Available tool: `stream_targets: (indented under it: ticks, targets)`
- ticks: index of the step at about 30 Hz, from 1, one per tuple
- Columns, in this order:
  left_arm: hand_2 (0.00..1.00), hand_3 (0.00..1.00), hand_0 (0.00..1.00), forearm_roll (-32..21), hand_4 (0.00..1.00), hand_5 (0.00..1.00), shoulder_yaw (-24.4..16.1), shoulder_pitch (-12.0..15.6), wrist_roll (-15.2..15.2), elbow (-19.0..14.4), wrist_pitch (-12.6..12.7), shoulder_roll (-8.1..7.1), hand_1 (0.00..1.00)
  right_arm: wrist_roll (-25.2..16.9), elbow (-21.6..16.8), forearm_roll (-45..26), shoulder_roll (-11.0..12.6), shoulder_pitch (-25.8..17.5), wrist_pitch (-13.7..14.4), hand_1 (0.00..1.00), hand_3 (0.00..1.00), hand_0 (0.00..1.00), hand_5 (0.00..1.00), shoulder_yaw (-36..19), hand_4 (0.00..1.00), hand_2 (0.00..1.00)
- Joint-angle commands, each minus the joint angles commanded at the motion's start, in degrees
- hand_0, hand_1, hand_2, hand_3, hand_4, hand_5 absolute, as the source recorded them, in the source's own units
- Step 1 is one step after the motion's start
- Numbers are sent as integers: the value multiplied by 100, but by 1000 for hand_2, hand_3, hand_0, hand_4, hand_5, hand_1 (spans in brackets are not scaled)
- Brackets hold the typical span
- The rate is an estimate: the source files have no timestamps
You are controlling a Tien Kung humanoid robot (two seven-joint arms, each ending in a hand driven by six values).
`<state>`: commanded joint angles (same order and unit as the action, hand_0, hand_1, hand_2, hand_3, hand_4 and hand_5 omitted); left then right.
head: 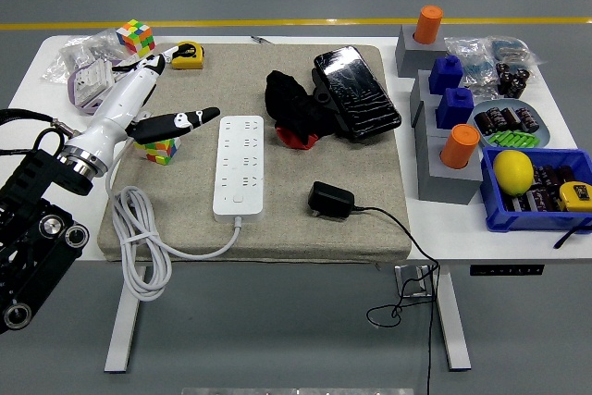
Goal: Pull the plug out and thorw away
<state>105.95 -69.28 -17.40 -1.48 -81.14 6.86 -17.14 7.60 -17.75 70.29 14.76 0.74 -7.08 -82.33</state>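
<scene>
1. The left hand is seen at the left side of the beige mat, raised above the table, with the fingers spread and nothing held; the thumb points right toward the power strip.
2. The white power strip is laid lengthwise on the mat, just right of the thumb tip, not touched by it. No plug is seen in its sockets.
3. The strip's white cable is coiled at the mat's near-left corner and hangs over the table edge.
4. The black plug adapter is found lying free on the mat, right of the strip and apart from it; its black cord is run off the near edge of the table and down below.
5. A Rubik's cube is partly hidden under the left hand; a second cube is placed at the far-left of the white table.
6. A yellow tape measure is seen beside the fingertips at the mat's far-left edge.
7. A black cloth with red and a black pouch are placed at the mat's far middle.
8. A blue bin with a lemon is placed at the right.
9. The right hand is not seen in the view.
</scene>
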Motion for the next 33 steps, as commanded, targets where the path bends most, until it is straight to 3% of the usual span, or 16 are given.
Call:
stream_targets:
  ticks: [33]
  targets:
    - [998, 976, 998, 19, 998, 761, -128, -4, 31, 12, -61, 27, 998, -7, -13, -32, -2, 24, -5, 663, 627, 624, 535, 72, 992, 687]
